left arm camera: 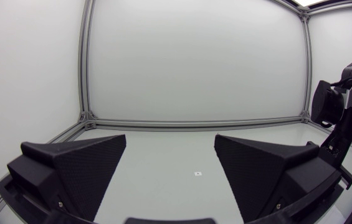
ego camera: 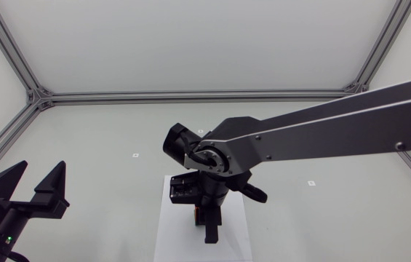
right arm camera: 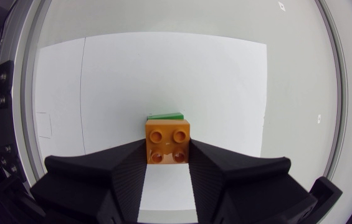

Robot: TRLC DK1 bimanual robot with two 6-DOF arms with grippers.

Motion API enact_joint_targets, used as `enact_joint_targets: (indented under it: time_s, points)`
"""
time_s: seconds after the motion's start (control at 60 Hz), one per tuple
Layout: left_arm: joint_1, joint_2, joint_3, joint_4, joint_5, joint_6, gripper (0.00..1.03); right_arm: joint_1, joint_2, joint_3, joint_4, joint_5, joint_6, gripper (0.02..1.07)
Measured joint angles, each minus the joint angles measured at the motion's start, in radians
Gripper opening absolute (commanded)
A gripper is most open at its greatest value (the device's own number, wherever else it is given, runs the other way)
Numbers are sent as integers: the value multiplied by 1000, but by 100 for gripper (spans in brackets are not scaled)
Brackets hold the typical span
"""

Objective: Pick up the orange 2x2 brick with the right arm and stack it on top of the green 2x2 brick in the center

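**White sheet point(ego camera: 238, 233) at table centre: orange 2x2 brick point(right arm camera: 167, 142) clamped above the green one**

You have the orange 2x2 brick pinched from two sides, studs up, in the right gripper point(right arm camera: 167, 150), over the middle of the sheet. The green 2x2 brick point(right arm camera: 166, 116) shows only as a thin strip just left of and below it, and you cannot tell whether the two touch. Your right arm point(ego camera: 321, 131) reaches in from the right across the table point(ego camera: 103, 138). At the near left your left gripper point(ego camera: 41, 173) sits well apart, its fingers spread wide.
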Motion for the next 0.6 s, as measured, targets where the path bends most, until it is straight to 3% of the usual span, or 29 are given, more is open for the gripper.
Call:
enact_joint_targets:
  time_s: [0.6]
  points:
    - [0, 0, 0, 0, 0, 0, 99, 11, 56, 63, -67, 37, -53, 20]
